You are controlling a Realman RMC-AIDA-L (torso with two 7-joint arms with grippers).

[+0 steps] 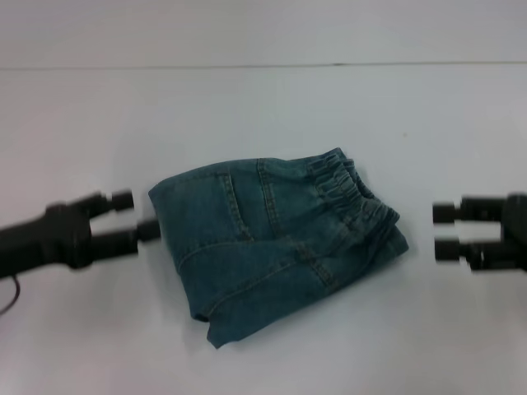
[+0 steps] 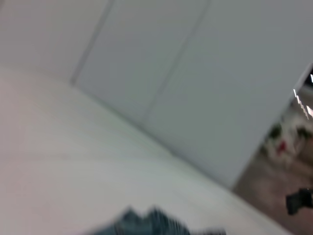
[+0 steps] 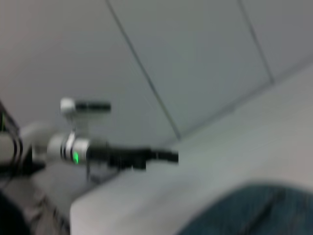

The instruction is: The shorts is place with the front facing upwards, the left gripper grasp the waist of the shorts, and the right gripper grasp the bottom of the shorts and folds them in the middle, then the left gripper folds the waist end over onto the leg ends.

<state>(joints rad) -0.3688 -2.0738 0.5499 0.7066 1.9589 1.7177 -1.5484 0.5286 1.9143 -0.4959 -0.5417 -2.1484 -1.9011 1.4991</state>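
Note:
The blue-green denim shorts [image 1: 276,243] lie folded in a compact bundle in the middle of the white table. Their gathered elastic waist [image 1: 350,189] shows on top at the far right of the bundle. I cannot make out the leg ends. My left gripper [image 1: 136,216] is open at the bundle's left edge, its fingers well above the denim and holding nothing. My right gripper [image 1: 443,230] is open to the right of the shorts, clear of them by a gap. A strip of denim [image 2: 146,226] shows in the left wrist view and more denim [image 3: 254,210] in the right wrist view.
The white table [image 1: 263,107] runs back to a pale wall. In the right wrist view the left arm [image 3: 98,152], with a green light, reaches in over the table's edge.

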